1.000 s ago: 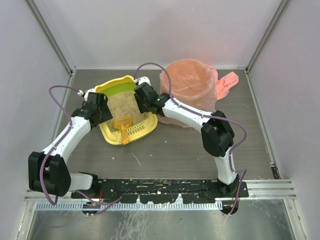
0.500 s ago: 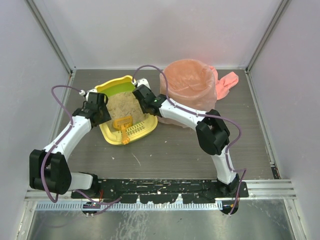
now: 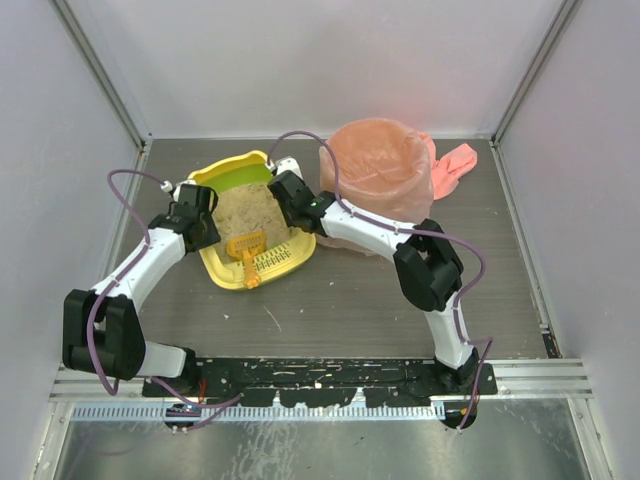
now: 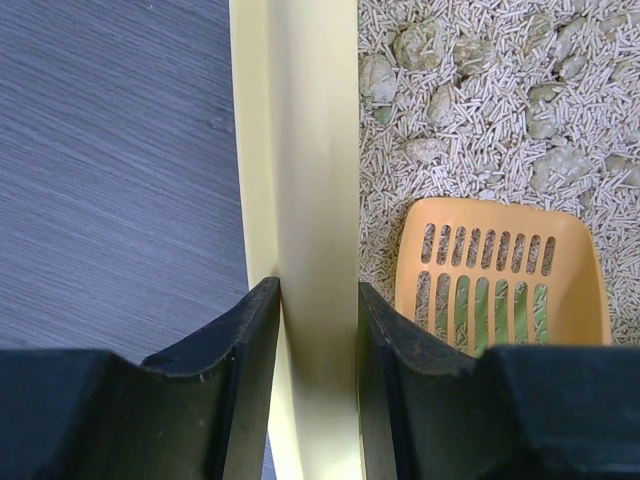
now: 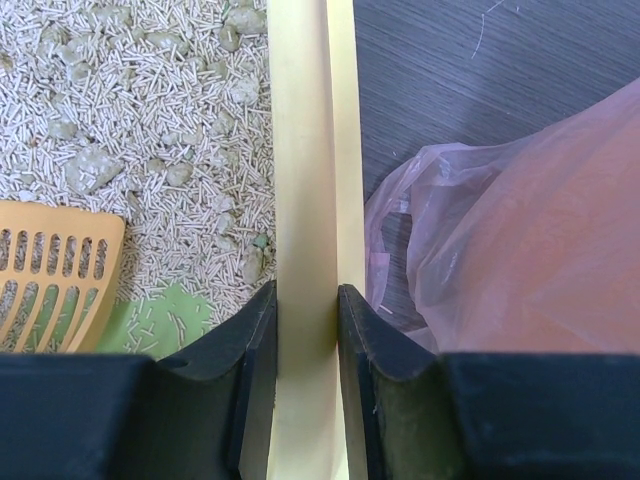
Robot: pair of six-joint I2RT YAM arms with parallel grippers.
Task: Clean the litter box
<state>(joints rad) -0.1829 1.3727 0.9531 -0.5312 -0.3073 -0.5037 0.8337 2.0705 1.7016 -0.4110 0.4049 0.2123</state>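
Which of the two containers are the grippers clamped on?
The yellow litter box: the left gripper and right gripper each pinch one of its side rims. The round pink-bagged bin beside it is not gripped.

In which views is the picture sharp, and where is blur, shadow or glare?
Top external: even, soft light, faint shadows, the litter box sharp. Left wrist: litter pellets and the orange scoop crisp, the black fingers dark with little detail. Right wrist: mild sheen on the pink bag.
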